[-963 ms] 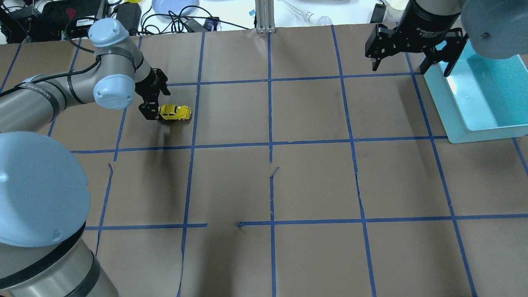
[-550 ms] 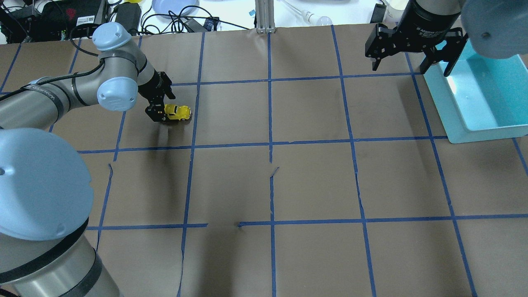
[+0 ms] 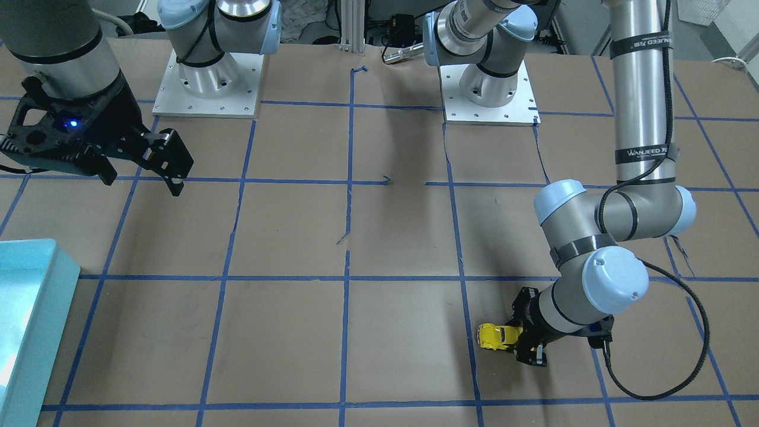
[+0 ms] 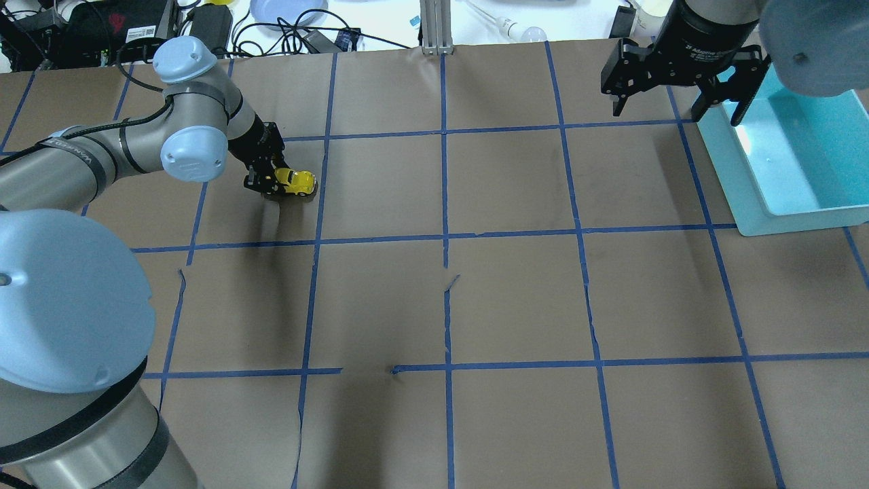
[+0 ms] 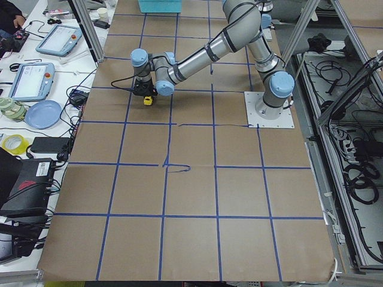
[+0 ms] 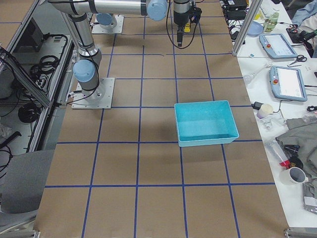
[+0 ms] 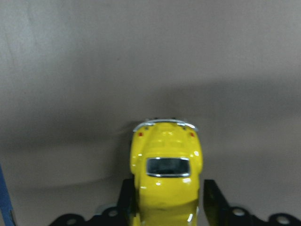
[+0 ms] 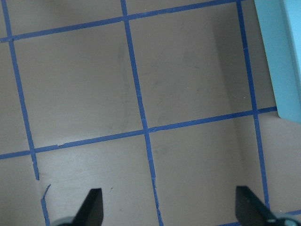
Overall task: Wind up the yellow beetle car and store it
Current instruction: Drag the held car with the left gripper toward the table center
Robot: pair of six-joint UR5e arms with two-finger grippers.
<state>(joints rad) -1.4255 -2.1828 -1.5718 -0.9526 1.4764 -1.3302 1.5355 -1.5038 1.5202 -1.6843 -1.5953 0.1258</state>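
Left gripper (image 4: 266,183) is down at table level and clamped on the tiny glossy yellow beetle car (image 4: 294,182) with dark windows and a chrome bumper. In the left wrist view the black fingers (image 7: 128,200) sit against both flanks of the car (image 7: 167,172). Its bumper end points away from the wrist, and that half of the body sticks out past the fingertips. The car is wheels-down on the brown paper-covered table (image 4: 516,299) marked with a blue tape grid. It sits inside one grid square on the robot's left, far side, near that square's right tape line. Front view agrees: car (image 3: 496,337) pokes out of the left gripper (image 3: 524,344), on the paper. Right gripper (image 4: 675,112) hangs above the table with its fingers spread wide and nothing between them, next to the near-left corner of the teal plastic rectangular bin (image 4: 787,207). The right wrist view shows only tape grid between the fingertips and the bin's edge (image 8: 277,56) at the frame's right. Car and bin are well apart, at opposite ends of the table.
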